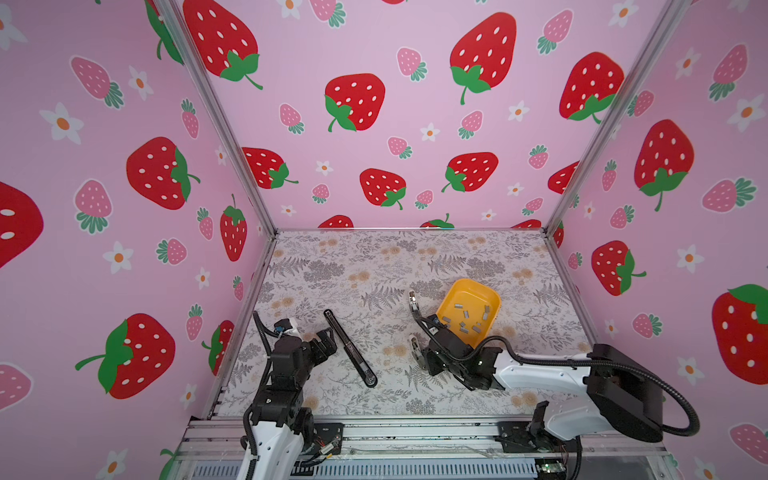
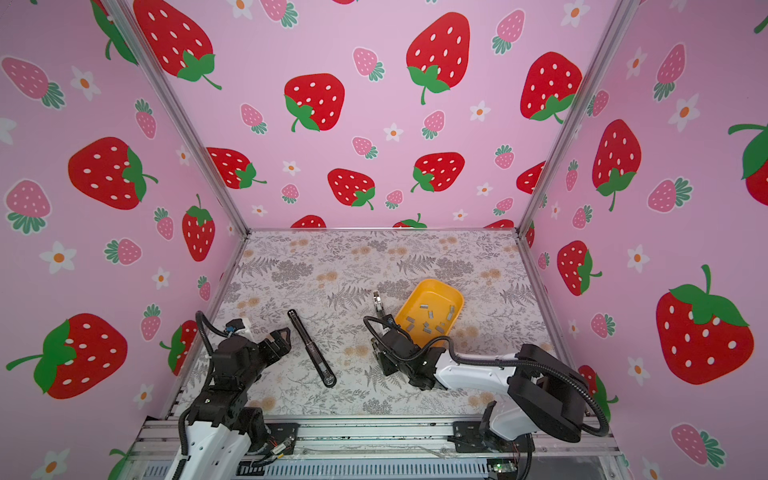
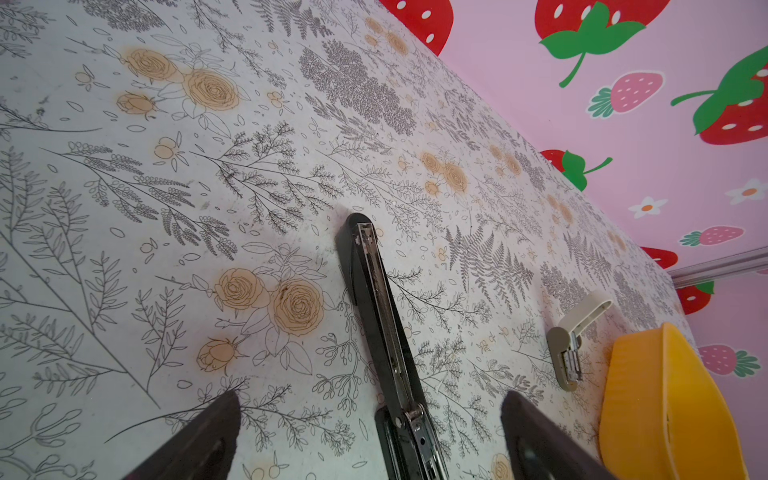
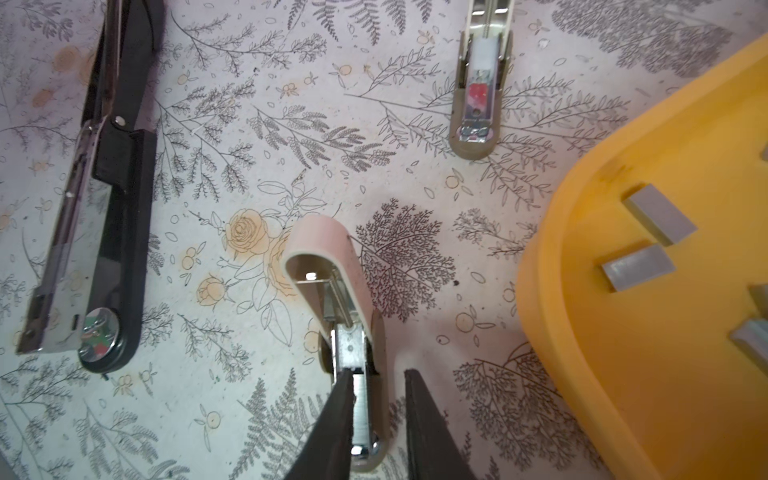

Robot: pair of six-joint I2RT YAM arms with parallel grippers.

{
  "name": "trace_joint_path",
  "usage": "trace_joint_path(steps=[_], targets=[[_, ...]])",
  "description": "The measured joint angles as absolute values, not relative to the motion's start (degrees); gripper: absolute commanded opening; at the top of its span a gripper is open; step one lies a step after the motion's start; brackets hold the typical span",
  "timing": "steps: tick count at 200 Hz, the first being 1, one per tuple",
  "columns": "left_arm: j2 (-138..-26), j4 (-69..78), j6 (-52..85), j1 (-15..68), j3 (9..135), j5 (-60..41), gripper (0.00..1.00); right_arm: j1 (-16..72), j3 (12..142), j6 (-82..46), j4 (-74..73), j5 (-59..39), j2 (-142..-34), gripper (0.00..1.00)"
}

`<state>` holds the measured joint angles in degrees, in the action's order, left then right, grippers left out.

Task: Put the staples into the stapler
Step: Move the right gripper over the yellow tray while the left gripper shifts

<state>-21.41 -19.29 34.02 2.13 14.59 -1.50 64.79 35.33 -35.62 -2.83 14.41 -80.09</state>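
A long black stapler [image 1: 350,350] [image 2: 311,350] lies opened flat on the table, its metal channel [image 3: 380,299] facing up. My left gripper [image 1: 328,341] [image 3: 370,436] is open just left of it, above the table, with nothing between the fingers. Grey staples [image 1: 465,322] [image 4: 658,214] lie loose in a yellow tray [image 1: 469,296] [image 4: 623,374]. My right gripper [image 1: 417,353] [image 4: 380,419] is above a small beige stapler [image 4: 328,266] whose lid is raised and whose channel holds a staple strip [image 4: 363,409]. Neither finger touches the channel.
A second small beige stapler [image 1: 413,302] [image 4: 478,83] [image 3: 569,353] lies open left of the tray. Strawberry-patterned walls close in the back and both sides. A metal rail runs along the table's front edge.
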Motion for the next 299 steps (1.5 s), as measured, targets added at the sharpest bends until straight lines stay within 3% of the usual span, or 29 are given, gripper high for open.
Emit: trace_joint_path(steps=[49, 78, 100, 135, 178, 201, 266, 299], targets=[[-27.11, -11.35, 30.81, 2.13, 14.31, -1.61, 0.99, 48.84, 42.68, -32.05, 1.85, 15.03, -73.84, 0.27], [-32.77, -2.66, 27.77, 2.15, 14.70, -1.52, 0.99, 39.31, 48.36, -31.33, 4.56, 12.97, -78.11, 0.24], [-37.58, 1.45, 24.10, 2.15, 17.32, -1.54, 0.99, 35.31, 51.27, -30.41, 8.38, 11.73, -83.15, 0.28], [-43.46, 7.75, 21.56, 2.22, 19.99, -1.72, 0.99, 34.70, 58.17, -27.59, 16.47, 10.35, -89.93, 0.27], [-45.04, 4.84, 17.63, 3.20, 20.71, -1.98, 0.99, 34.70, 58.57, -24.47, 22.68, 6.96, -90.28, 0.26], [-44.34, 1.83, 13.50, 3.27, 21.69, -2.13, 0.99, 34.70, 56.93, -21.21, 22.41, 2.94, -90.24, 0.31], [-44.40, 1.98, 6.24, 3.27, 21.71, -3.73, 0.99, 34.70, 56.10, -12.05, 18.79, -3.07, -96.82, 0.28], [-45.01, 3.81, 4.95, 3.27, 21.69, -4.12, 0.99, 34.70, 57.91, -10.33, 17.65, -3.92, -100.18, 0.34]])
